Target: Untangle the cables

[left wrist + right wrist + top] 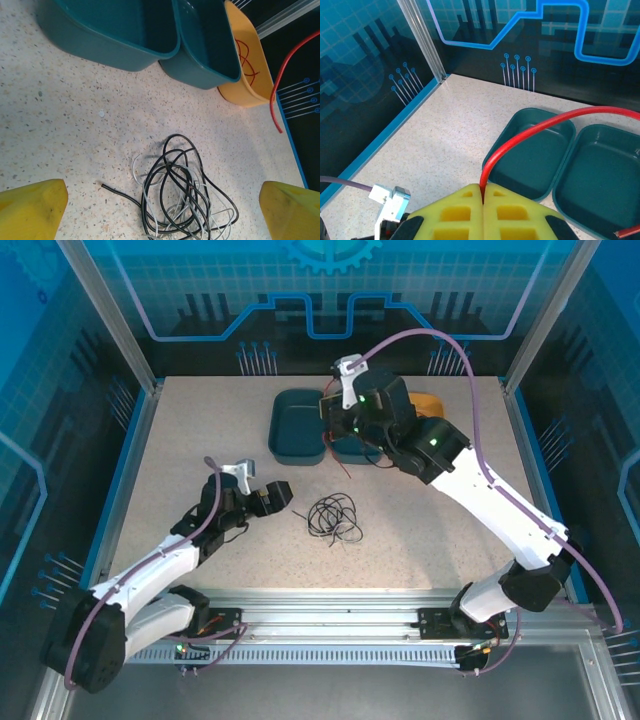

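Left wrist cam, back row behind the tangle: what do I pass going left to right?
teal bin → second teal bin → yellow bin, with red loops lying in it → hanging stretch of the red cable near the right edge.

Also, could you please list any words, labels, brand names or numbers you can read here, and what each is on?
None: no readable text anywhere. The blue back wall carries only circuit-line graphics and a gear outline; the teal bins and yellow bin show no markings.
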{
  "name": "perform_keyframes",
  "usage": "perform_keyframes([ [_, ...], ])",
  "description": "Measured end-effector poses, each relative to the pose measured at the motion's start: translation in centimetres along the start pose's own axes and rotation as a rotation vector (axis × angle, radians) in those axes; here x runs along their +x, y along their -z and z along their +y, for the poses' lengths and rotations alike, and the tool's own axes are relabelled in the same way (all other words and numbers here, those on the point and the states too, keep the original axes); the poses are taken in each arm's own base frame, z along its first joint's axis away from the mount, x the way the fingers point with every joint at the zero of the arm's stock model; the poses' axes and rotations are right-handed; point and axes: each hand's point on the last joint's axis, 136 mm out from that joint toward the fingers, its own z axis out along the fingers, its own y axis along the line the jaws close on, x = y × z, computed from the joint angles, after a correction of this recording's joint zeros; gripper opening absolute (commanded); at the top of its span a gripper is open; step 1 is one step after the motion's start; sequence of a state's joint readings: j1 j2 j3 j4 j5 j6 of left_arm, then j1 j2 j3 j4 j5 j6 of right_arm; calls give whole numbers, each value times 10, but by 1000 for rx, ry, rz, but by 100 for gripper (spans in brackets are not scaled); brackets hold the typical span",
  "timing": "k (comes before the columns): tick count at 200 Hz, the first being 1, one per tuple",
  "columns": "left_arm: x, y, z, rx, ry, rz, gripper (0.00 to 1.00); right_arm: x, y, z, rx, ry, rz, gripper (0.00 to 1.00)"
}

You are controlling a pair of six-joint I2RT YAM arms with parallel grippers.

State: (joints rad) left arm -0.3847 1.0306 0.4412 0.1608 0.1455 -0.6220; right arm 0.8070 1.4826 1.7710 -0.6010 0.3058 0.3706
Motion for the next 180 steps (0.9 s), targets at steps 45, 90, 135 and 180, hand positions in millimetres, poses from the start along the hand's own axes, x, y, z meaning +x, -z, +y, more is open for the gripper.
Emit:
perform_keyframes([
  [45, 13, -5, -9, 19, -17, 36, 99, -35, 18, -24, 56, 16, -67, 0],
  [90, 17, -6, -13, 28, -33, 51, 99, -51, 25, -72, 222, 52, -109, 0],
  [135, 22, -6, -16, 33, -38, 64, 99, -61, 21, -145, 440, 86, -116, 0],
  [180, 25, -6, -17, 36, -43, 73, 99, -39, -23, -220, 584, 84, -11, 0],
])
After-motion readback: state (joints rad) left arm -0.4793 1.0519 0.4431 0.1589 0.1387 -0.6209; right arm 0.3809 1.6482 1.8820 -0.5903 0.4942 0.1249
